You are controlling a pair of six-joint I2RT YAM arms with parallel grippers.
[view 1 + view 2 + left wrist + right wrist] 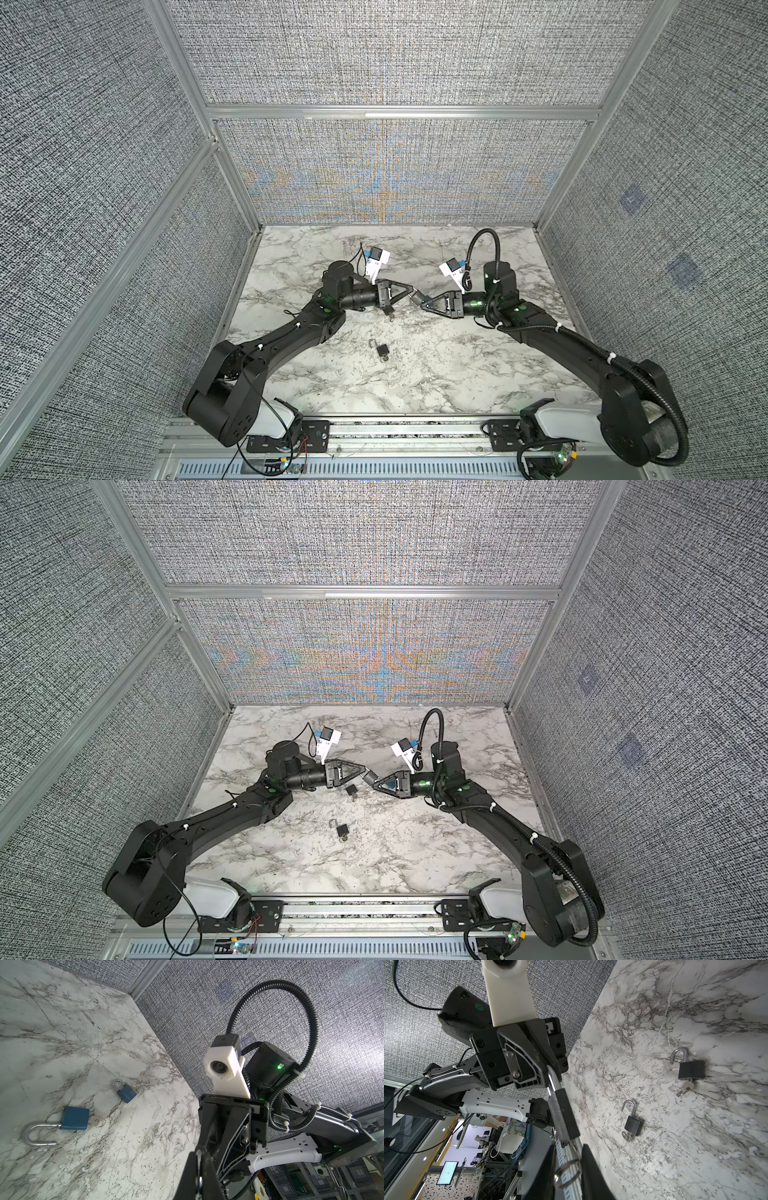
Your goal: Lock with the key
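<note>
Left pincer (411, 291) clenched on the shackle (553, 1078) of the padlock (563, 1113), which is held clear of the bench (457, 374) near centre. Right pincer (422, 306) fingers (591, 1172) flank its key ring (556, 1177); grip cannot be confirmed. An open spare padlock (382, 350) lies at its 7 o'clock.

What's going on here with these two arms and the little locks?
The left gripper holds a padlock by its shackle above the marble table. The right gripper has its jaws either side of that padlock's key; whether it grips yet is unclear. Four other padlocks lie on the table, three with shackles open.
</note>
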